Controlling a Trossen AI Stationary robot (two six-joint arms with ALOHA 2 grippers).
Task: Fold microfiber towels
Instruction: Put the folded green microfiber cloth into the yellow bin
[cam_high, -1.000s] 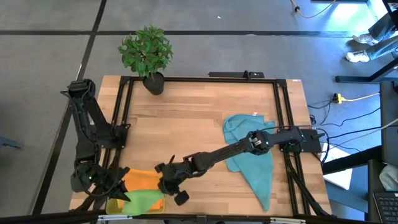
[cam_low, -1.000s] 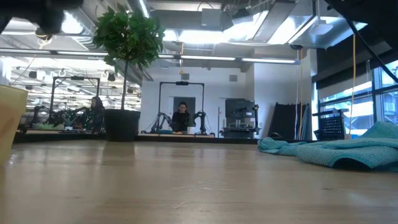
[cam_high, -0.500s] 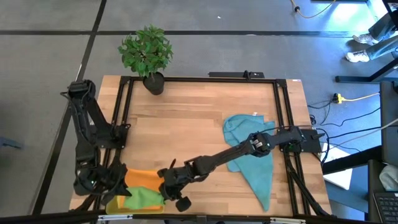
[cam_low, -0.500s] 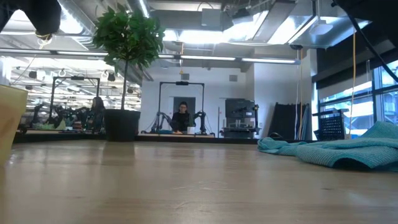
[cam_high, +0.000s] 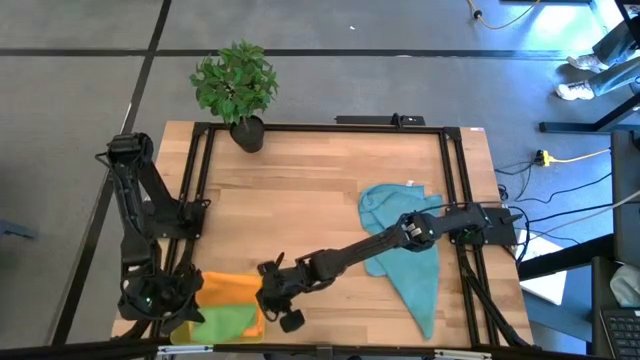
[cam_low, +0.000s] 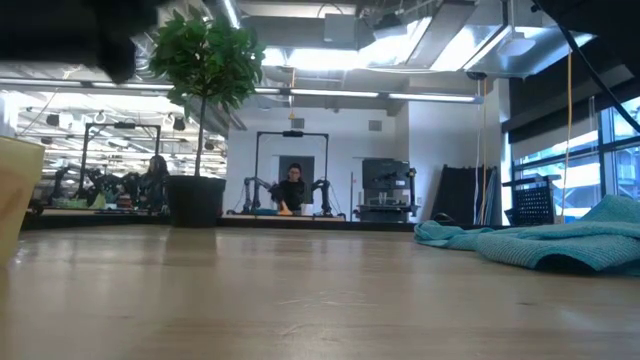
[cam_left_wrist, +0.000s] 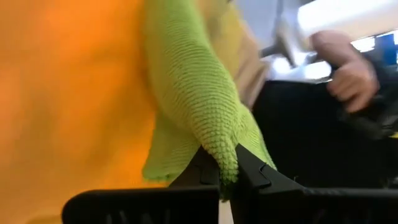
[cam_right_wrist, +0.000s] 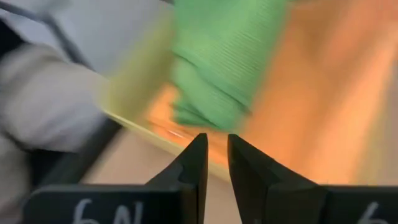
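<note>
Right now the work sits at about seven o'clock on the surface (cam_high: 300, 200), where the green towel (cam_high: 225, 322) lies on top of the orange towel (cam_high: 228, 289), both in a yellow tray (cam_high: 182, 328) at the near edge. The left gripper (cam_high: 188, 315) has its fingers (cam_left_wrist: 249, 171) pressed together on a fold of the green towel, the cloth coming up out of the pinch in the left wrist view. The right gripper (cam_high: 285, 310), at the end of an arm stretched across from three o'clock, hangs just beside the green towel's other end; its fingers (cam_right_wrist: 196, 165) stand only narrowly apart with nothing visible between them.

The step in hand looks like laying the green towel in the tray on the orange one and letting it go. To do it well, the right gripper should keep clear of the green cloth, without catching the orange towel under it or the tray rim. The left pinch should open only once the towel is down in the tray, since microfiber is limp and will sag or bunch if one side slips.

The teal towel lies crumpled at three o'clock, untouched. A potted plant (cam_high: 237, 90) stands at eleven o'clock.
</note>
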